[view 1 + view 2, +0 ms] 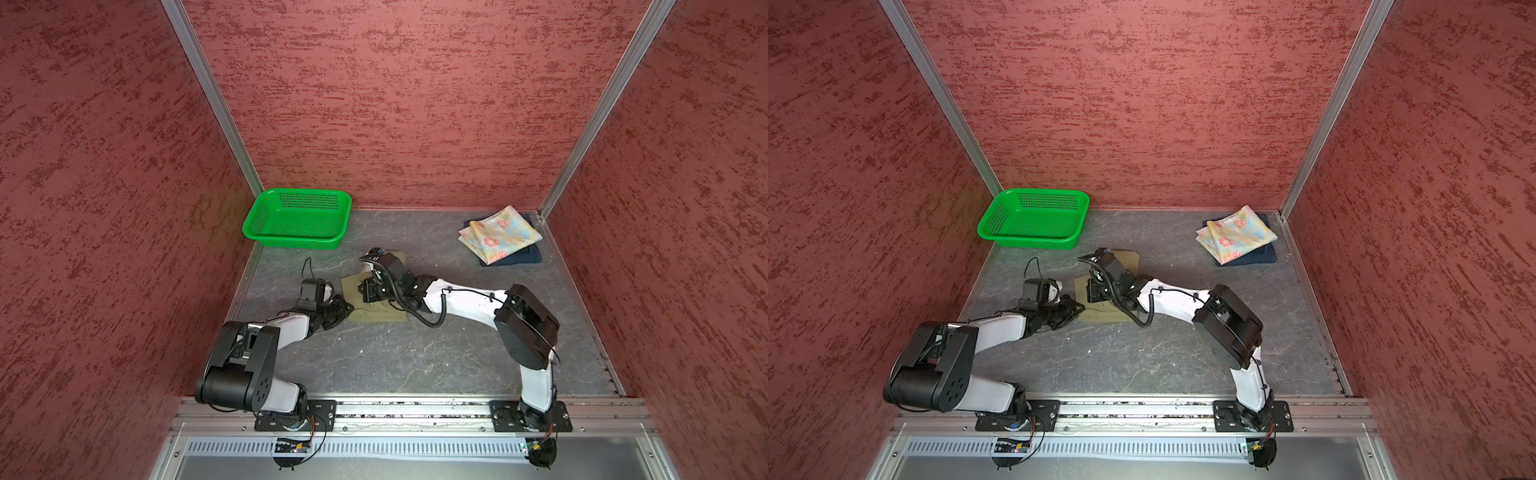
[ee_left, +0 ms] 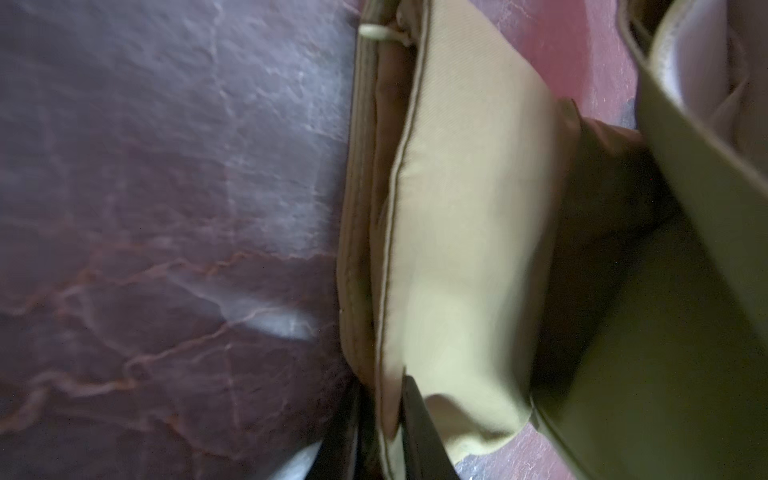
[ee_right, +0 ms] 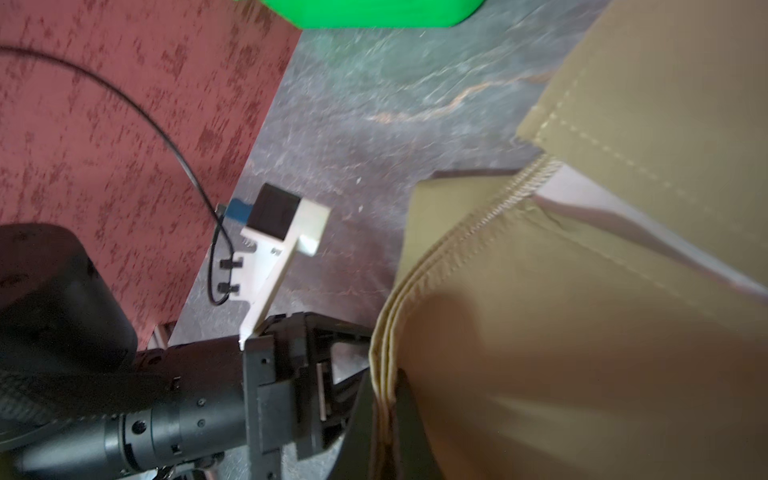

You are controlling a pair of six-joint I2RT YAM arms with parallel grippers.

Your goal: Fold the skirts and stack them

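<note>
Grey marbled tabletop (image 1: 415,365), walled in by red textured panels. At the bottom edge of the left wrist view, the left gripper (image 2: 386,432) is closing its dark fingers (image 2: 419,415) on the stitched edge of the olive skirt (image 2: 465,249), and the cloth runs up between them. At the bottom of the right wrist view, the right gripper (image 3: 386,415) is clamped on the layered hem of the same skirt, with one finger (image 3: 357,432) on either side.

In both top views the two grippers meet left of the frame's centre. The left gripper (image 1: 347,309) is at the skirt's left edge and the right gripper (image 1: 363,289) is on top of it. The olive skirt (image 1: 378,316) lies partly folded on the table beneath them.

Towards the upper right of the tabletop, the folded floral skirt (image 1: 503,235) rests on the folded denim skirt (image 1: 523,257). At the upper left of the tabletop, in the far corner, stands a green basket (image 1: 297,240).
</note>
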